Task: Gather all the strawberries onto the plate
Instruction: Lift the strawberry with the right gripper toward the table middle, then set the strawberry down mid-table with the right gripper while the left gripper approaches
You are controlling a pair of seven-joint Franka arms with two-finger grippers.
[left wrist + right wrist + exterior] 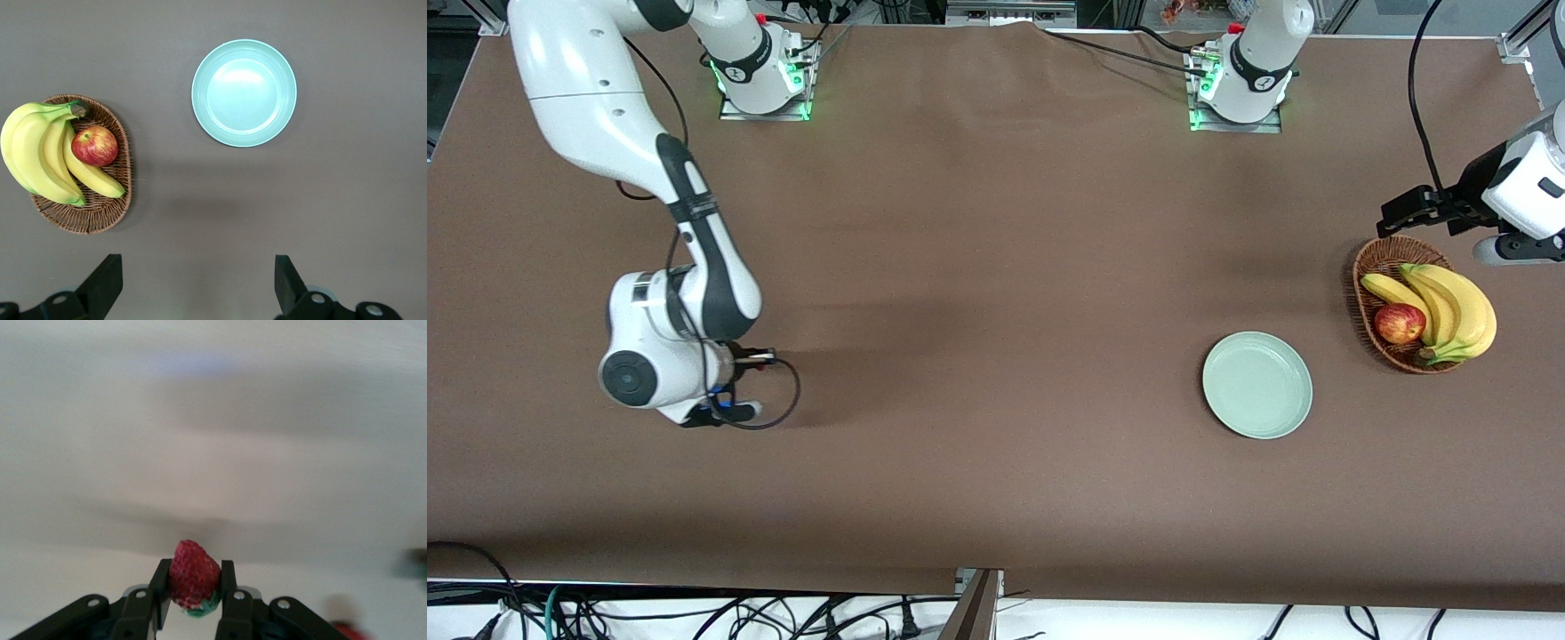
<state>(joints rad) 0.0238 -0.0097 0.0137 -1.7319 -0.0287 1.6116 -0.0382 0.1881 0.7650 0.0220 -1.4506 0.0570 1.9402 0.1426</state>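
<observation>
The right gripper (pixel 194 600) pinches a strawberry (pixel 194 581) between its fingertips, red and pitted, green leaves at its lower end; only the right wrist view shows it. In the front view the right arm folds down low over the table (pixel 978 222) toward its own end, wrist bent, hiding the berry. The left gripper (pixel 197 283) hangs with fingers spread wide near the left arm's end, waiting. The plate (pixel 1257 385), pale mint, lies empty, nearer the front edge than the basket (pixel 1376 267) holding bananas (pixel 1449 307) and an apple (pixel 1399 324).
</observation>
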